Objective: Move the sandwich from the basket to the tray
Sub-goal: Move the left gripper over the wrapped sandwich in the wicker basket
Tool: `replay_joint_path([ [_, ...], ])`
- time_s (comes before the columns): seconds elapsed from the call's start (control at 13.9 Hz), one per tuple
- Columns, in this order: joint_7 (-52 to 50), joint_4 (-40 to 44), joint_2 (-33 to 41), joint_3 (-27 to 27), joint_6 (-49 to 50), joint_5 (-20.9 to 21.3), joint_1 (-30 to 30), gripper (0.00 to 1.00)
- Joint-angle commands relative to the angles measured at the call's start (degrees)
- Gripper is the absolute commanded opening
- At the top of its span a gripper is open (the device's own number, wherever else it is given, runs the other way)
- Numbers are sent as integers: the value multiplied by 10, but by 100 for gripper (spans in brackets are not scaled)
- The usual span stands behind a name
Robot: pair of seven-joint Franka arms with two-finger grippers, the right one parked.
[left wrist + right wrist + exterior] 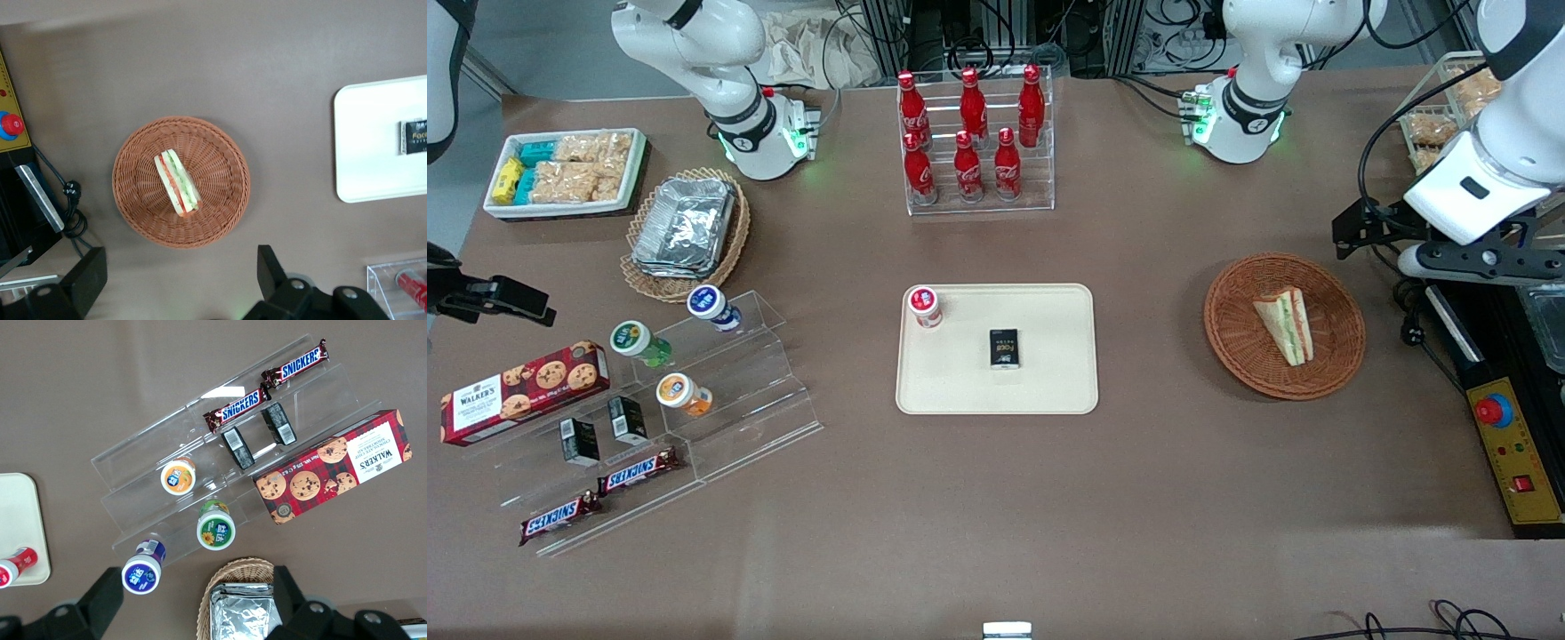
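- While the claw (180, 283) hangs spread above the wicker basket (220, 207), the sandwich (177, 181) lies untouched.
- Soft, light bread looks crushable; pinch gently across its flat faces.

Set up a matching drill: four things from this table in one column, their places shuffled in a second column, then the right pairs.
Things:
1. sandwich
2. small black box
3. red bottles
4. claw

Places:
A. in a clear rack between the two arm bases
B. open, above the table beside the basket
C. lying in the round reddish-brown basket
D. on the cream tray, beside a red-capped bottle

Pairs: 1-C, 2-D, 3-A, 4-B
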State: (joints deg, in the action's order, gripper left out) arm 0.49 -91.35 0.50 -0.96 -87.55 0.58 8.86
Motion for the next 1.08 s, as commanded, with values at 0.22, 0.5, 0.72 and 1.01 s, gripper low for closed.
replay_joint_path([
  [0.22, 6, 49, -36, -8, 27, -12, 9, 100],
  [0.5, 5, 35, -38, -10, 23, -7, 5, 100],
  [0.72, 5, 29, -40, -10, 24, -4, 5, 100],
  [1.01, 3, 6, -36, -8, 5, -4, 9, 100],
])
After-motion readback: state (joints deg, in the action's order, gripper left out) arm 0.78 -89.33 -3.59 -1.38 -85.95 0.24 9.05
